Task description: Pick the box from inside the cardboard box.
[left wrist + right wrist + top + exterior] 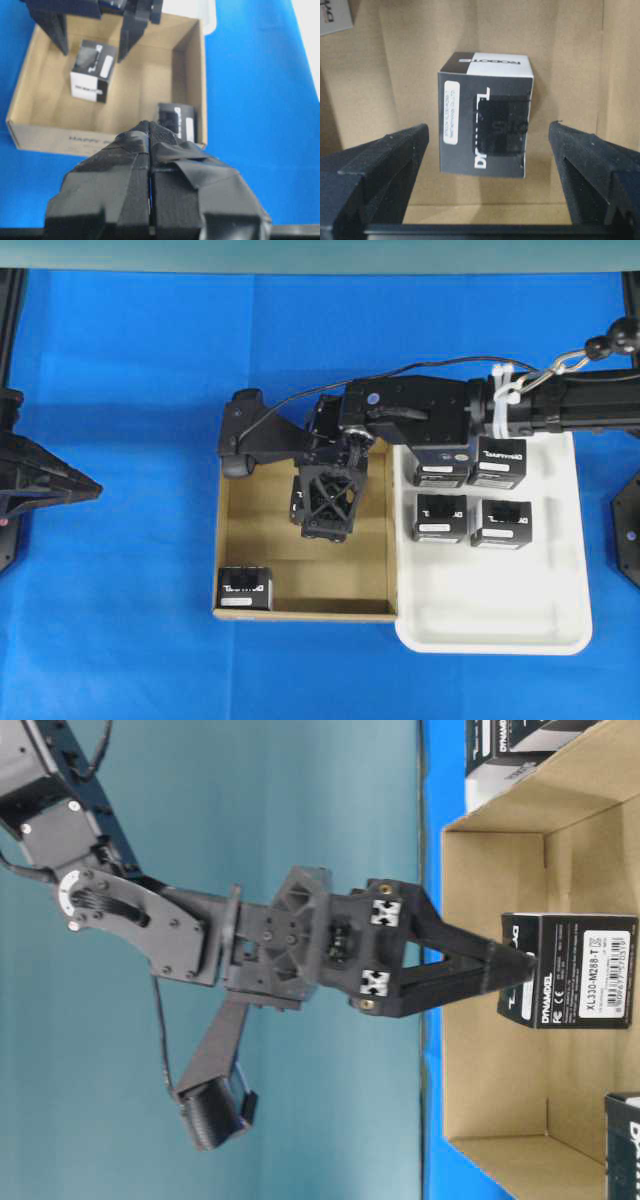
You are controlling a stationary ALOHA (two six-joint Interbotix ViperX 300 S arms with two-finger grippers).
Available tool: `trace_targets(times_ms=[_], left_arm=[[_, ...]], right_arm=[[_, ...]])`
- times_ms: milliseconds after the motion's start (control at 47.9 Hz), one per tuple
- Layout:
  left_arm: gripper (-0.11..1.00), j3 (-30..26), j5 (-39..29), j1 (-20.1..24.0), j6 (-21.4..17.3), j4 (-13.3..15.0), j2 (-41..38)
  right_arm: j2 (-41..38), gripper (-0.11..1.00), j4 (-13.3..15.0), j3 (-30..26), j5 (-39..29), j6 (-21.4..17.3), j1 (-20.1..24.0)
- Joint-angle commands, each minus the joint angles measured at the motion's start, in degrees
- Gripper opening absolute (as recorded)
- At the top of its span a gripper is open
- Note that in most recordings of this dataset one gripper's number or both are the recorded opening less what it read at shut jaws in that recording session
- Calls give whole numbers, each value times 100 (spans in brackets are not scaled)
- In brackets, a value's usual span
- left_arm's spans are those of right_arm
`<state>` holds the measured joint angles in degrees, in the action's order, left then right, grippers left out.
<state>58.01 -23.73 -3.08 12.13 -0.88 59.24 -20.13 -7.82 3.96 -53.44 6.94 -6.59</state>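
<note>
Sitting on the floor of the cardboard box (372, 530), the box (486, 115) is a small black cube with white lettering and a white label strip, placed towards the carton's far wall as the overhead view shows it and mostly hidden there under the arm. The right gripper (487, 150) hangs over it with its jaws spread wide — one finger stands clear on each side of the cube in the right wrist view, with bare cardboard showing in both gaps, so nothing is pinched. From table level the fingertips (505, 965) reach the cube's edge; whether they touch it cannot be told. A second black box (245, 589) stands in the carton's near left corner, against the walls there. Just beside the carton's right wall lies a white plastic tray (500, 635) — the two touch or nearly touch — and four more black boxes (470, 490) sit in two rows at the tray's far end. The left gripper (150, 150) is held outside the carton, off to its left, with its taped jaws pressed together and holding nothing. All of it rests on a blue surface (110, 640), and the left arm's base (40, 485) sits well away from the carton at the left edge.
</note>
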Motion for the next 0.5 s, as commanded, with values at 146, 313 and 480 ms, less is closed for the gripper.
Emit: trace_targets(times_ms=[146, 313, 480], left_arm=[[-7, -158, 26, -9, 9, -18, -18], [-7, -149, 26, -9, 9, -18, -18], [-7, -149, 26, -9, 9, -18, -44]], right_arm=[[-220, 97, -79, -9, 79, 132, 26], [-334, 97, -105, -18, 202, 132, 70], [-378, 97, -105, -9, 211, 132, 79]])
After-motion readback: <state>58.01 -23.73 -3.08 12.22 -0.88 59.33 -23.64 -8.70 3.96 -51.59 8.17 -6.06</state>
